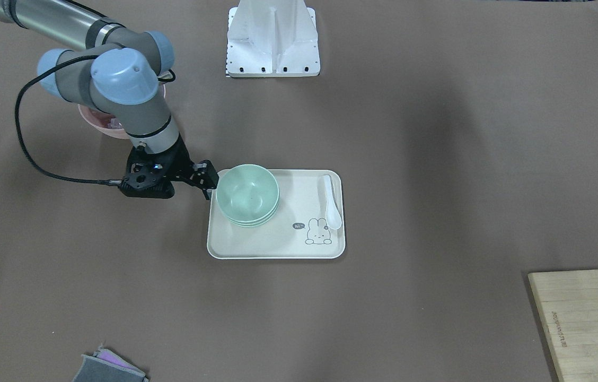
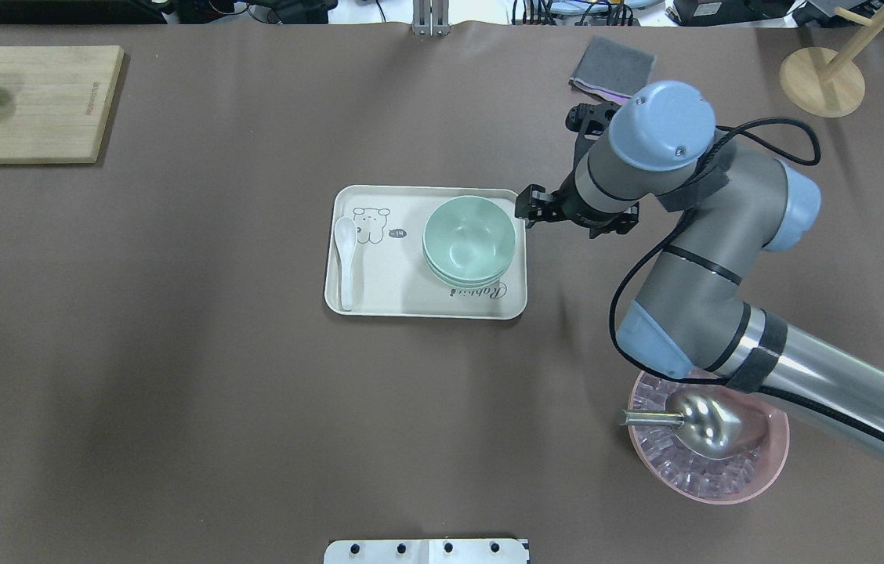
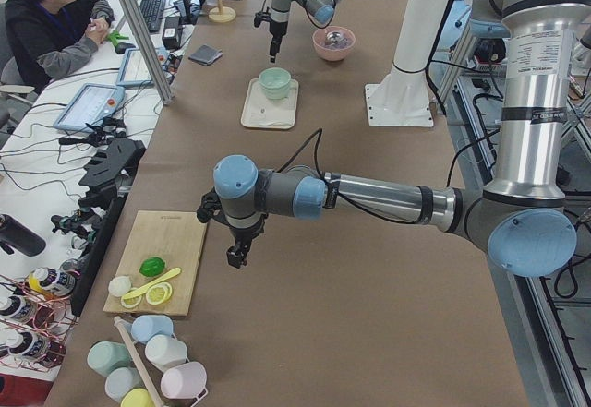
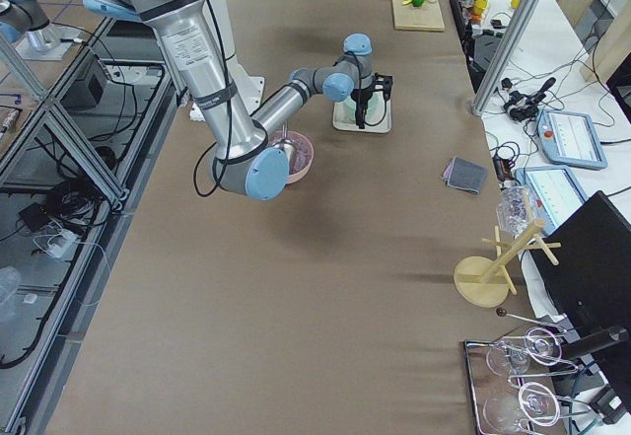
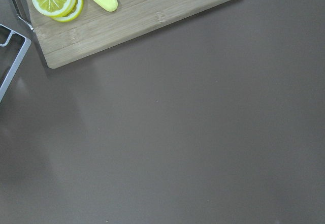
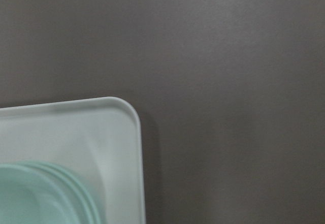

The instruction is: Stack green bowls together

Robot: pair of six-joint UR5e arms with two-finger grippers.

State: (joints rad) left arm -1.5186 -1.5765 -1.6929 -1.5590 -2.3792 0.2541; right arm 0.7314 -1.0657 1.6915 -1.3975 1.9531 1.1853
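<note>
Brown tabletop (image 5: 177, 132); green bowls (image 1: 247, 193) stacked on tray (image 1: 278, 244); right fingers (image 1: 207, 189) released beside; left fingers (image 3: 236, 259): cannot tell.

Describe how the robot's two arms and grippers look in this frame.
Both the right arm and the left arm have silver metal tubes, grey joint housings and pale blue round end caps. A black cable loops outside the right arm to its wrist. The right gripper and left gripper are black with two fingers.

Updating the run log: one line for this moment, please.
green bowls: stacked on tray | right gripper: open, beside stack | left gripper: state unclear
</note>
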